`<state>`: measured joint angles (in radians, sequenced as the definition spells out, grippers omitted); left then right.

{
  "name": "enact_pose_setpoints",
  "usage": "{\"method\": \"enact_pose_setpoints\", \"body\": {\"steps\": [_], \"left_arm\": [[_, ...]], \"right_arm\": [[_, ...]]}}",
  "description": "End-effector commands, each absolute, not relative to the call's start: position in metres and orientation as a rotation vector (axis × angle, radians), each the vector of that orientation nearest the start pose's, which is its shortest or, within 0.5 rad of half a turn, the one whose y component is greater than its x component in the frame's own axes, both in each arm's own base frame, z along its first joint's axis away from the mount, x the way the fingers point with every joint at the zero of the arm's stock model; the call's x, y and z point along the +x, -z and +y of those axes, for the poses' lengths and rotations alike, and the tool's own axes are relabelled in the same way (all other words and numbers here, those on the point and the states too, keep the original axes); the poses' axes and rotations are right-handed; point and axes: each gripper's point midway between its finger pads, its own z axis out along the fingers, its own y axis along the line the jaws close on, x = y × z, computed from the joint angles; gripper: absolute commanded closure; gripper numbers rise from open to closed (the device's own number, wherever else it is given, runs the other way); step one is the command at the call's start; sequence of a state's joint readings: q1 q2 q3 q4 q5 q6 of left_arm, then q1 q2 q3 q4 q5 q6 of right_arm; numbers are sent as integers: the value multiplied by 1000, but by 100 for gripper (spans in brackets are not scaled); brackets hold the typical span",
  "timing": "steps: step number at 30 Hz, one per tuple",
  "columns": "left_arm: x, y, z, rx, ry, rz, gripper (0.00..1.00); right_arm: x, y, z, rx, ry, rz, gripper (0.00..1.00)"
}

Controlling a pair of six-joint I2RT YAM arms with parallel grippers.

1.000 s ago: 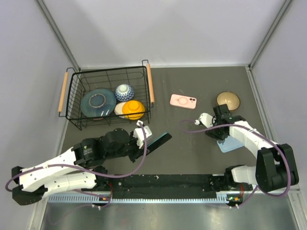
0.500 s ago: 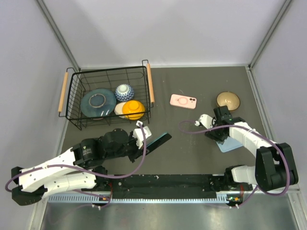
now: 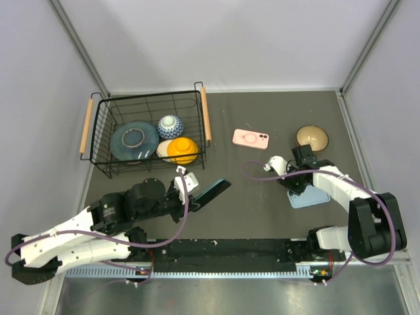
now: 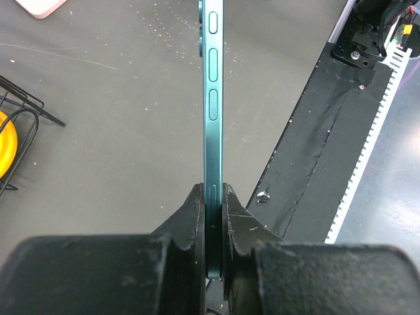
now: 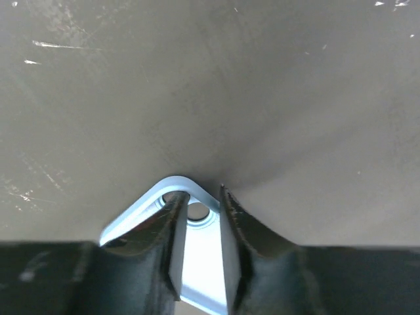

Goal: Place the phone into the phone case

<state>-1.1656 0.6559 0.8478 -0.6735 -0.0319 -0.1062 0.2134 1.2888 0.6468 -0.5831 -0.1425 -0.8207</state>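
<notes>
The phone [image 4: 211, 118], edge-on, is clamped at one end in the left pincer [image 4: 211, 198], above the tabletop [image 3: 262, 216], well apart from the phone case [image 3: 251, 138]. The right pincer [image 5: 197, 205], narrowly parted, straddles a light blue case's [image 5: 199, 266] corner; grip unclear.

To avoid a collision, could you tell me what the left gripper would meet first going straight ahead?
Probably the right arm's wrist: the left gripper and its phone point across the table toward it, though depth is unclear.
</notes>
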Motion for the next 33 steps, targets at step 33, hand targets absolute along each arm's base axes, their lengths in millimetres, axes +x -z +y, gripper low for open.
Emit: {"method": "enact_pose_setpoints", "body": {"steps": [33], "left_arm": [[116, -271, -237, 786, 834, 1782, 100]], "right_arm": [[274, -53, 174, 296, -527, 2813, 100]]}}
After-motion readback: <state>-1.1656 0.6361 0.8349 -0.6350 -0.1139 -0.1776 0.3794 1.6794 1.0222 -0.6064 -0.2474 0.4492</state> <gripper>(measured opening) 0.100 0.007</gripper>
